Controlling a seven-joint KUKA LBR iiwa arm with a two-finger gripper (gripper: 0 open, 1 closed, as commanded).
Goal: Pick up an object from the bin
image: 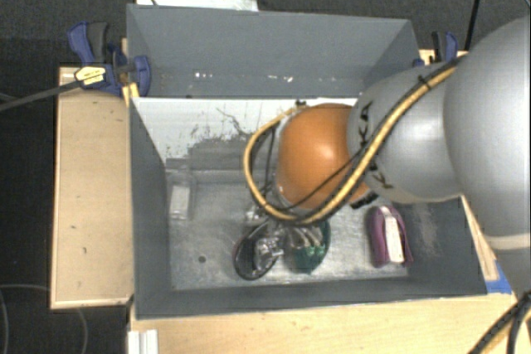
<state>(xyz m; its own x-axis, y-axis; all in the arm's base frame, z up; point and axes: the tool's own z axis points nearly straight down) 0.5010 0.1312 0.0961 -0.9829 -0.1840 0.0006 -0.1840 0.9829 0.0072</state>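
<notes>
The seven-joint grey arm [465,128] reaches into the grey metal bin [153,203] from its right side and bends down toward the floor near the front wall. A rounded orange cover [311,149] sits on the wrist, and a loop of yellow and black cables [250,170] hangs round it on its left.

Below the cover, the gripper [274,243] is low in the bin, close to the floor, roughly midway between the left and right walls and near the front wall. Its metal parts are mixed with the things beneath it, so it cannot be told whether the gripper is spread or closed, nor whether it has anything in its grasp.

Two things lie right at the gripper. A black, glossy oval object [247,259] lies on its left side, just beside the front wall. A dark green rounded object [310,258] lies on its right side, also close to the front wall. The two are near each other, with the gripper's tip over the gap between them and overlapping both.

A purple and white oblong object [387,236] lies apart from these, toward the bin's right wall, lengthwise from back to front. A small pale grey rectangular piece [180,201] lies well apart near the left wall, on the floor that shows scratches and scuffs toward the back wall.
</notes>
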